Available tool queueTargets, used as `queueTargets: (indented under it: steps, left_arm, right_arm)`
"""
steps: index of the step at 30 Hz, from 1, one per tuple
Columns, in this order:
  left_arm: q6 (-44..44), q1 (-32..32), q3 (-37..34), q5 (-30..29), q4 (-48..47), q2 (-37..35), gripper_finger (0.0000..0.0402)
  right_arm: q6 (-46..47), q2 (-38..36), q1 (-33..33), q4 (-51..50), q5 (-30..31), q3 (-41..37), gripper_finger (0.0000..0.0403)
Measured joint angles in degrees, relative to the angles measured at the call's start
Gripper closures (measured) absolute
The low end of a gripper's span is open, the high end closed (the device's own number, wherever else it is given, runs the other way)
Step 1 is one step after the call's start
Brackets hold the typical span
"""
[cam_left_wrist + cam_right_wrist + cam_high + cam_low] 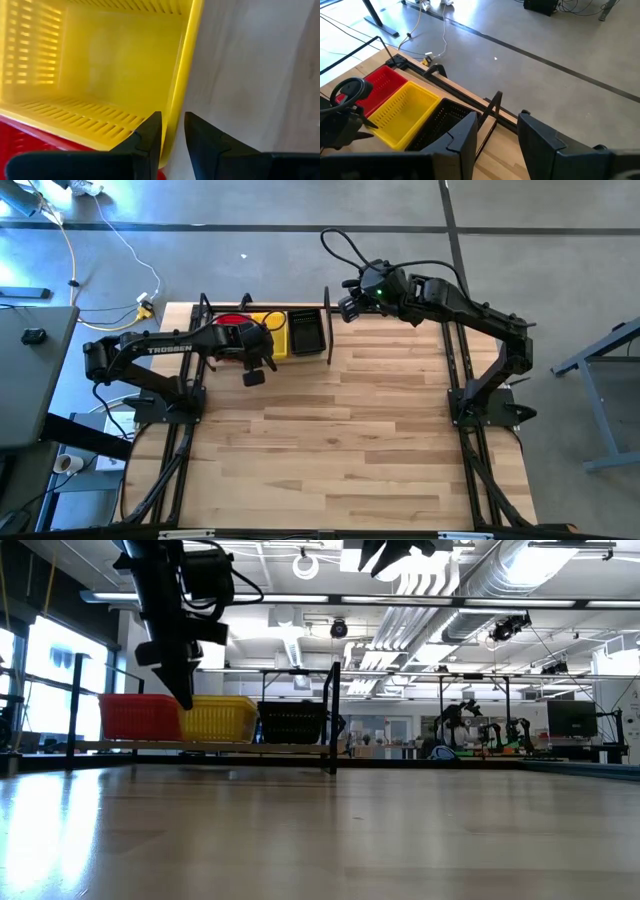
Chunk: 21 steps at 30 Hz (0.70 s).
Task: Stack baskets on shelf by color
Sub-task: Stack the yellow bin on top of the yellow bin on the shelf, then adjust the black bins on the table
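Note:
A red basket (232, 322), a yellow basket (272, 332) and a black basket (305, 332) stand side by side on their bottoms on the shelf (200, 747) at the table's far left. My left gripper (172, 135) comes down at the yellow basket's near corner beside the red basket (140, 716) and is shut on the yellow rim. My right gripper (497, 137) hangs open and holds nothing, high over the shelf's right end, past the black basket (440, 122). My left gripper pinches the yellow basket's near wall at its rim (175, 107), close to the corner by the red basket. One finger (150, 132) is inside the basket and the other (200, 135) outside. The fingers slant steeply down from above. The basket's bottom sits on the shelf (218, 738).
The shelf's black upright post (334, 715) stands just right of the black basket. Bare slatted tabletop (340, 440) stretches from the shelf to the near edge. Cables lie on the floor beyond the table's far edge (435, 30).

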Motion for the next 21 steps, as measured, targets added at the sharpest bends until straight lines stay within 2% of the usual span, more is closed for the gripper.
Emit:
queueTargets:
  steps: [4,14,21]
  left_arm:
    - [-0.88,-0.02,0.00,1.90,0.01,0.00,0.0328]
    - [-0.98,0.00,0.10,1.50,-0.03,0.00,0.0328]
    - [-0.98,0.00,2.78,1.24,0.00,0.00,0.0328]
  right_arm:
    - [-0.05,0.00,0.00,0.00,0.01,0.00,0.0276]
    - [0.00,0.00,0.00,-0.02,0.00,0.02,0.0276]
    - [0.04,0.00,0.00,-0.04,0.00,0.02,0.0276]
